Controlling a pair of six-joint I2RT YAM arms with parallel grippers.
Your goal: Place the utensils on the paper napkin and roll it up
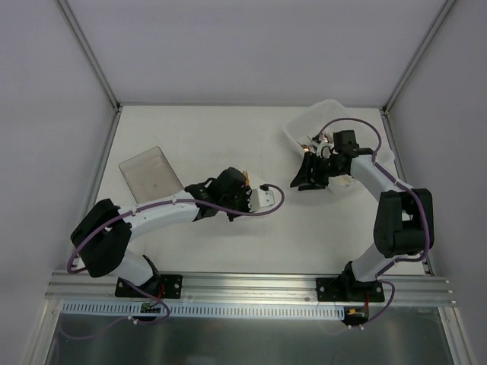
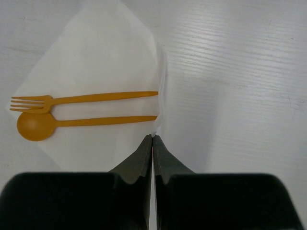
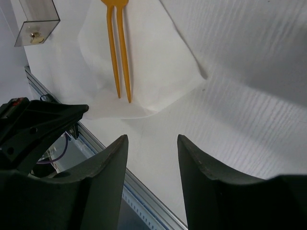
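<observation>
The paper napkin (image 2: 96,52) lies flat with an orange fork (image 2: 91,98) and an orange spoon (image 2: 33,126) side by side on it. My left gripper (image 2: 153,137) is shut on the napkin's near corner, and the edge there is lifted a little. In the right wrist view the napkin (image 3: 153,62) and the two orange handles (image 3: 119,57) lie ahead of my right gripper (image 3: 151,136), which is open, empty and above bare table. In the top view the left gripper (image 1: 242,187) is mid-table and the right gripper (image 1: 303,179) is to its right.
A smoky clear box (image 1: 151,173) lies at the left. A translucent white tray (image 1: 327,125) stands at the back right, behind the right wrist. The table's rail (image 3: 144,196) runs along its near edge.
</observation>
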